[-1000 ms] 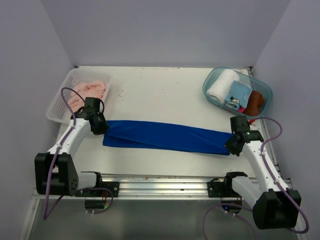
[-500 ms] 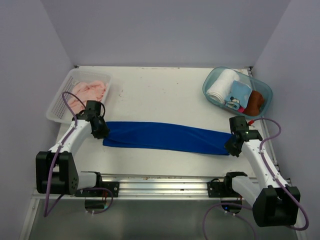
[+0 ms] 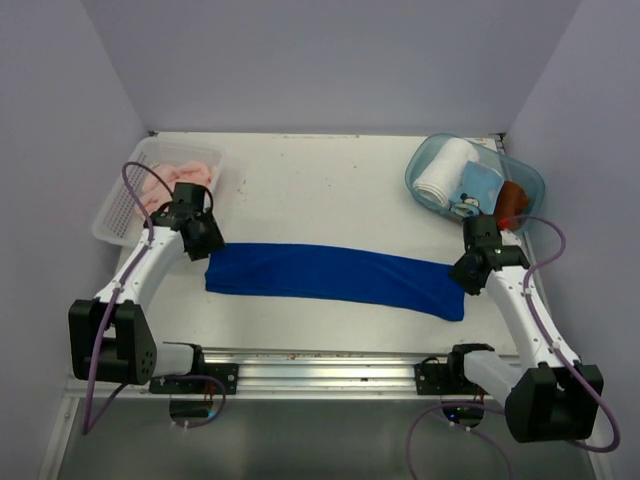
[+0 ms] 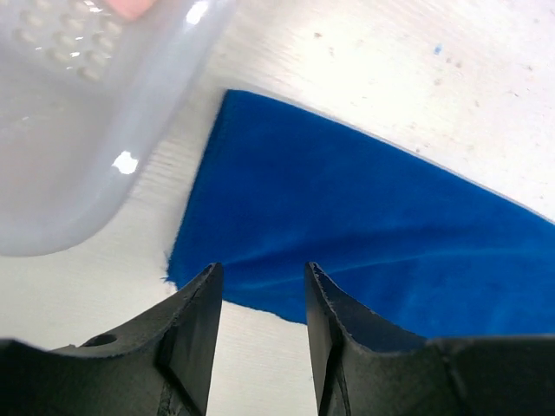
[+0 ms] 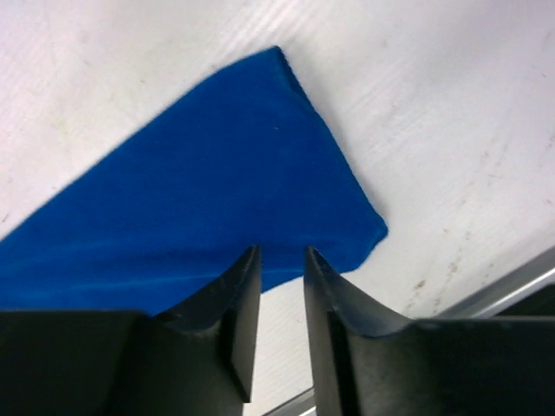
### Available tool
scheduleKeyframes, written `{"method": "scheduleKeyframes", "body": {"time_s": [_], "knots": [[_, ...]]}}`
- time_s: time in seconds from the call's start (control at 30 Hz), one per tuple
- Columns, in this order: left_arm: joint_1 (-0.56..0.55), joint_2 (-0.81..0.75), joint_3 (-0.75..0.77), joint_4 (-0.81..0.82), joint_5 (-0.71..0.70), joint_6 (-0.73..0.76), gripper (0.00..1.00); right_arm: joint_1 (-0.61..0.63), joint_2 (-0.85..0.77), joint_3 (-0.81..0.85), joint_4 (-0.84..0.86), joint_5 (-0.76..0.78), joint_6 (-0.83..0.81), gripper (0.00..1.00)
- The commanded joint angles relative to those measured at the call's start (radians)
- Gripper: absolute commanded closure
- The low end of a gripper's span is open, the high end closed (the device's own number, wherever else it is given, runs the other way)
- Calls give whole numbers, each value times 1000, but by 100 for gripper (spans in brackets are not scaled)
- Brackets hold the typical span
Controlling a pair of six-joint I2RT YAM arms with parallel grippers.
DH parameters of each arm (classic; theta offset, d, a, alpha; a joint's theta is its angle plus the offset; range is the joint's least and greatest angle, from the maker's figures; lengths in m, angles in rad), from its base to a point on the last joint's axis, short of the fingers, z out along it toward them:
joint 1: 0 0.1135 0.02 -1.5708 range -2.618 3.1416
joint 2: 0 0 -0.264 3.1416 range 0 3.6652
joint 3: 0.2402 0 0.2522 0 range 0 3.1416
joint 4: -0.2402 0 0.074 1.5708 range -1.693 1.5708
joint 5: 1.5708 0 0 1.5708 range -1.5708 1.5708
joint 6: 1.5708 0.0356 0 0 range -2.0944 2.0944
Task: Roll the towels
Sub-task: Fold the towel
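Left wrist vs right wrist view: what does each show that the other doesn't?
Only left wrist: the left end of the blue towel, a corner of the pale plastic basket with a sliver of pink towel inside, and the left gripper. Only right wrist: the towel's right corner, a metal rail at the table edge, and the right gripper. Both: the towel lying flat on the white table, jaws apart with nothing between them.

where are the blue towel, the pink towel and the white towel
blue towel (image 3: 330,275): top view, middle of the flat strip
pink towel (image 3: 195,170): top view, bunched folds at its far end
white towel (image 3: 440,172): top view, long side of the roll
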Motion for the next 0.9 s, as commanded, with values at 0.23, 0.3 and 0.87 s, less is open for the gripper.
{"method": "scheduleKeyframes", "body": {"time_s": [0.23, 0.3, 0.87], "knots": [[-135, 111, 13, 78, 88, 56, 56, 15, 204, 73, 143, -65, -127, 87], [-145, 151, -17, 125, 80, 48, 57, 17, 269, 73, 174, -68, -134, 89], [-97, 368, 23, 137, -124, 54, 59, -3, 501, 93, 275, 51, -160, 92]]}}
